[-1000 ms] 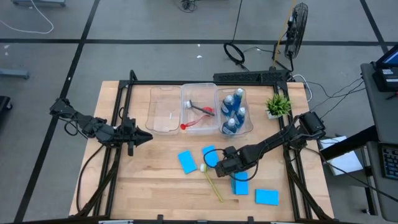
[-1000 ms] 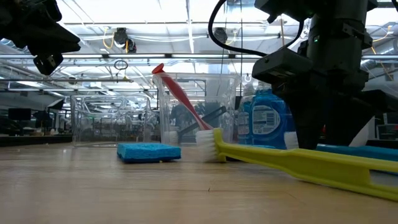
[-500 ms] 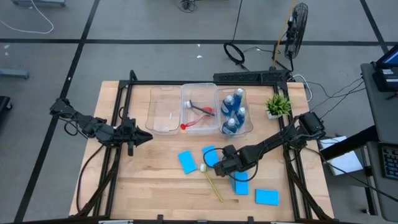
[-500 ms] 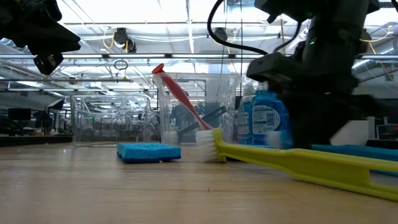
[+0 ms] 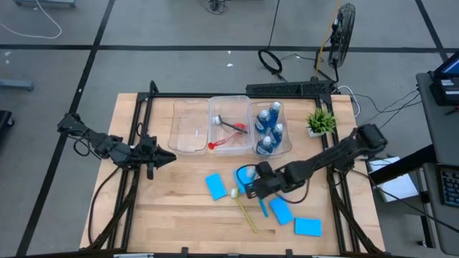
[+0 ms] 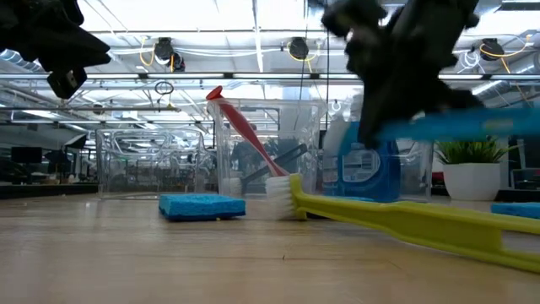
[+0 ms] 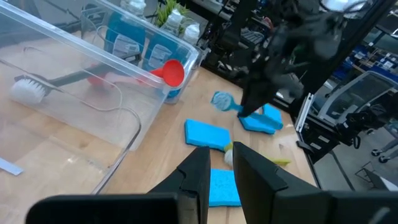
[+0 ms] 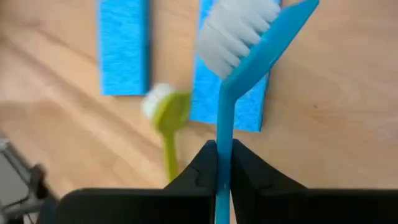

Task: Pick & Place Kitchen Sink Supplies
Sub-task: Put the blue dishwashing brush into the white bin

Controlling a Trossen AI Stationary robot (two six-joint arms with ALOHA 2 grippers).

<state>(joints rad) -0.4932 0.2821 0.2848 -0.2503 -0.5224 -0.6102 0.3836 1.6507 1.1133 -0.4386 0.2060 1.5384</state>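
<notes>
1. Two arms show — the right gripper (image 5: 252, 188) sits lower centre of the high view, pinching the blue brush (image 8: 238, 74) by its handle, lifted off the table (image 5: 179, 208).
2. Yellow-green brush (image 5: 244, 210) lies beneath, between sponges (image 5: 216, 186).
3. Left gripper (image 5: 166, 158) waits centre-left — fingers nearly together, holding nothing.

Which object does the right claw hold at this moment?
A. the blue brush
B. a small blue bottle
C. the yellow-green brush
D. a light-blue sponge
A: in the right wrist view, the right claw is shut on the thin handle of the blue brush, lifted above the sponge, while the yellow-green brush lies on the table.
</notes>
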